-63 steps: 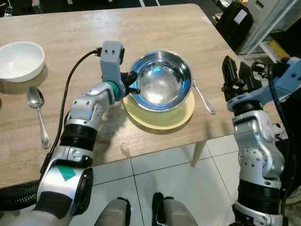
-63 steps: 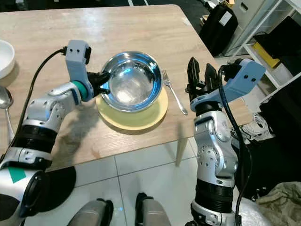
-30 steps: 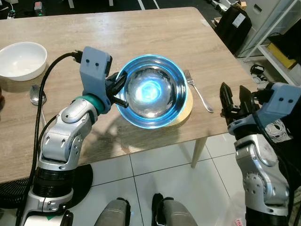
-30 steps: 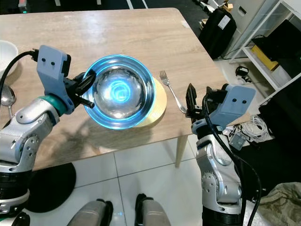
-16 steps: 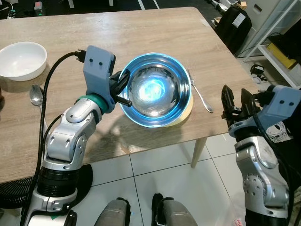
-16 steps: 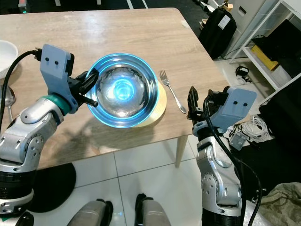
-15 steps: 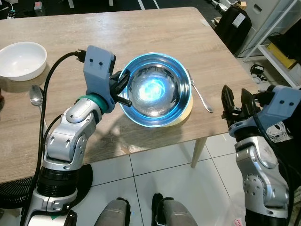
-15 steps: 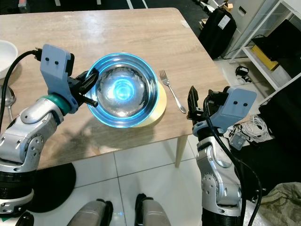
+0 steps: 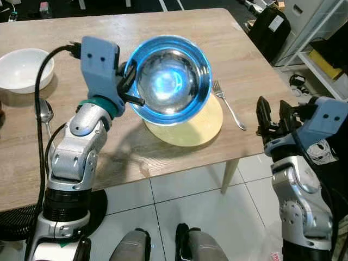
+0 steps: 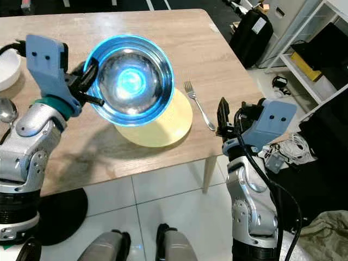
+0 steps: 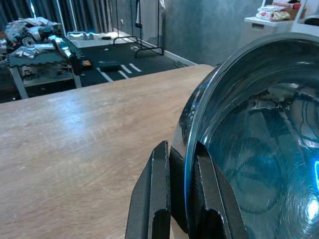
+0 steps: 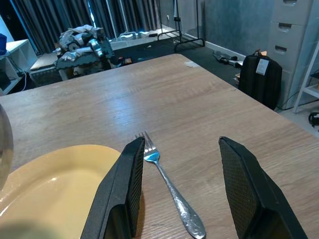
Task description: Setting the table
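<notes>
We see the left gripper [image 9: 130, 89] raised above the wooden table [image 9: 228, 49], its two black fingers [image 11: 152, 199] pinched on the near rim of the steel bowl [image 9: 173, 79], one finger outside the wall and one inside. The bowl hangs clear of the tabletop, tilted with its mouth turned up toward the head camera, and a blue glow reflects from its inside. Directly beneath the bowl, and a little toward the robot from it, lies the yellow plate [image 9: 190, 128], flat on the table with nothing resting on it; the bowl overlaps the plate's far edge in the head views but does not touch it. Just beyond the plate on the side away from the left gripper lies a fork [image 9: 228, 106], tines pointing away from the robot, close to the plate yet apart from it. On the other side of the left arm, well apart from the gripper, a white bowl [image 9: 24, 70] stands on the table, with a spoon [image 9: 44, 114] lying just nearer the robot than it and partly hidden by the arm's black cable. The right gripper [image 9: 273, 117] hovers off the table's near right corner, its fingers [image 12: 119, 191] spread wide and holding nothing; in the right wrist view the fork [image 12: 167, 186] lies ahead between them, with the plate [image 12: 55, 184] beside it. Past the table's far right corner a black bag [image 9: 270, 27] stands on the floor.
</notes>
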`<state>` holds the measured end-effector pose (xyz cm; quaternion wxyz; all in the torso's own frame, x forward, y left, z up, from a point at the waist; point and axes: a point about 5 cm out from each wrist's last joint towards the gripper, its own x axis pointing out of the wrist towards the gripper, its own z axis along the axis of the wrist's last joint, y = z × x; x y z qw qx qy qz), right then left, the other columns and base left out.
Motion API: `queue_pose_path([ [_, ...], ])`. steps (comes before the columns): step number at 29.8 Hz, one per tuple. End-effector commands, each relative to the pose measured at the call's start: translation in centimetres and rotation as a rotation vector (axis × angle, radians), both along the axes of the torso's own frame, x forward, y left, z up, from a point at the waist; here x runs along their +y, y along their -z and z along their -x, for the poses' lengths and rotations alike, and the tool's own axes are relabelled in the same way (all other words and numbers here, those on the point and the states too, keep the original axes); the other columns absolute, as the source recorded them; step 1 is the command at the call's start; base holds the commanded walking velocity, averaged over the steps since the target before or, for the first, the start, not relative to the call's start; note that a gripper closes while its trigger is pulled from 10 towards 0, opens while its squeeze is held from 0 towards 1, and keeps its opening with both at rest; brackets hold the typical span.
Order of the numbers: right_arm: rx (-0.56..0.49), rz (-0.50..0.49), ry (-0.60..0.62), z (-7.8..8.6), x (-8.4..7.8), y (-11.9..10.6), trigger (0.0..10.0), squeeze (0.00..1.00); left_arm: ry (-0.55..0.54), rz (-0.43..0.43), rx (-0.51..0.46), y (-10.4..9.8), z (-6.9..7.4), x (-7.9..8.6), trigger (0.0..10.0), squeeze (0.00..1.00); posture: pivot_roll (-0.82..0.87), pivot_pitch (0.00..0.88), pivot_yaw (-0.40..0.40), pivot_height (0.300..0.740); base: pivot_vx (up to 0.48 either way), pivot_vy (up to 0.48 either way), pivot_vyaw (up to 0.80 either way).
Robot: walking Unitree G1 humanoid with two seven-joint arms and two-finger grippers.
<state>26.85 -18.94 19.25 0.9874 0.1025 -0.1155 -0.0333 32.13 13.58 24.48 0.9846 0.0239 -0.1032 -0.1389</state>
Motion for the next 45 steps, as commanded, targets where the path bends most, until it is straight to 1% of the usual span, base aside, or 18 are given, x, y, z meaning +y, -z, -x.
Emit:
queue_pose_path([
  [1, 0.012, -0.006, 0.011, 0.0, -0.3, 0.4, 10.0, 0.00, 0.010, 0.009, -0.004, -0.1, 0.0, -0.1, 10.0, 0.00, 0.14, 0.089, -0.024, 0.740, 0.000, 0.000, 0.00],
  [7, 0.007, -0.006, 0.009, 0.0, -0.2, 0.2, 10.0, 0.00, 0.052, 0.077, -0.028, -0.5, 0.2, -0.6, 10.0, 0.00, 0.13, 0.092, -0.021, 0.740, 0.000, 0.000, 0.00],
  [9, 0.014, -0.011, 0.015, -0.1, -0.3, 0.5, 10.0, 0.00, 0.030, -0.008, -0.104, 0.1, 0.1, -0.6, 10.0, 0.00, 0.14, 0.088, -0.022, 0.740, 0.000, 0.000, 0.00],
  [10, 0.013, -0.012, 0.014, -0.1, -0.2, 0.5, 10.0, 0.00, 0.017, -0.141, -0.199, 0.0, 0.2, -0.8, 10.0, 0.00, 0.13, 0.090, -0.026, 0.740, 0.000, 0.000, 0.00],
  [11, 0.013, -0.012, 0.014, -0.1, -0.2, 0.5, 10.0, 0.00, 0.017, -0.141, -0.199, 0.0, 0.2, -0.8, 10.0, 0.00, 0.13, 0.090, -0.026, 0.740, 0.000, 0.000, 0.00],
  [12, 0.011, -0.013, 0.013, -0.1, -0.2, 0.5, 10.0, 0.00, 0.019, -0.235, -0.269, 0.0, 0.4, -1.1, 10.0, 0.00, 0.13, 0.090, -0.026, 0.740, 0.000, 0.000, 0.00],
  [15, 0.006, -0.010, 0.012, -0.2, -0.2, 0.3, 10.0, 0.00, 0.004, -0.282, -0.385, -1.4, 0.7, -1.5, 10.0, 0.00, 0.13, 0.086, -0.022, 0.740, 0.000, 0.000, 0.00],
  [20, 0.005, -0.011, 0.017, -0.1, -0.3, 0.3, 10.0, 0.00, -0.037, -0.274, -0.431, -2.2, 0.6, -1.5, 10.0, 0.00, 0.13, 0.085, -0.023, 0.740, 0.000, 0.000, 0.00],
  [21, 0.006, -0.011, 0.018, -0.2, -0.3, 0.4, 10.0, 0.00, -0.057, -0.173, -0.321, -1.7, -0.2, -0.9, 10.0, 0.00, 0.13, 0.082, -0.025, 0.740, 0.000, 0.000, 0.00],
  [23, 0.006, -0.011, 0.018, -0.2, -0.3, 0.4, 10.0, 0.00, -0.057, -0.173, -0.321, -1.7, -0.2, -0.9, 10.0, 0.00, 0.13, 0.082, -0.025, 0.740, 0.000, 0.000, 0.00],
  [24, 0.007, -0.012, 0.017, -0.2, -0.3, 0.4, 10.0, 0.00, -0.065, -0.050, -0.213, -1.2, -0.7, -0.5, 10.0, 0.00, 0.13, 0.082, -0.025, 0.740, 0.000, 0.000, 0.00],
  [25, 0.006, -0.012, 0.016, -0.2, -0.3, 0.4, 10.0, 0.00, -0.074, 0.189, -0.039, -0.5, -1.5, 0.2, 10.0, 0.00, 0.13, 0.080, -0.025, 0.740, 0.000, 0.000, 0.00],
  [26, 0.006, -0.012, 0.016, -0.2, -0.3, 0.4, 10.0, 0.00, -0.074, 0.189, -0.039, -0.5, -1.5, 0.2, 10.0, 0.00, 0.13, 0.080, -0.025, 0.740, 0.000, 0.000, 0.00],
  [28, 0.005, -0.013, 0.013, -0.3, -0.3, 0.4, 10.0, 0.00, 0.039, 0.646, 0.218, 0.8, -2.2, 0.0, 10.0, 0.00, 0.13, 0.077, -0.028, 0.740, 0.000, 0.000, 0.00],
  [29, 0.005, -0.013, 0.013, -0.3, -0.3, 0.4, 10.0, 0.00, 0.039, 0.646, 0.218, 0.8, -2.2, 0.0, 10.0, 0.00, 0.13, 0.077, -0.028, 0.740, 0.000, 0.000, 0.00],
  [30, 0.005, -0.012, 0.011, -0.3, -0.3, 0.4, 10.0, 0.00, 0.088, 0.764, 0.272, 1.2, -2.2, -0.2, 10.0, 0.00, 0.13, 0.077, -0.028, 0.740, 0.000, 0.000, 0.00],
  [33, 0.004, -0.010, 0.009, -0.4, -0.2, 0.3, 10.0, 0.00, 0.102, 0.838, 0.289, 1.5, -2.4, 0.0, 10.0, 0.00, 0.13, 0.075, -0.028, 0.740, 0.000, 0.000, 0.00],
  [45, 0.003, -0.008, 0.004, -0.4, -0.2, 0.3, 10.0, 0.00, 0.104, 0.783, 0.285, 2.3, -2.5, -0.5, 10.0, 0.00, 0.13, 0.070, -0.030, 0.740, 0.000, 0.000, 0.00],
])
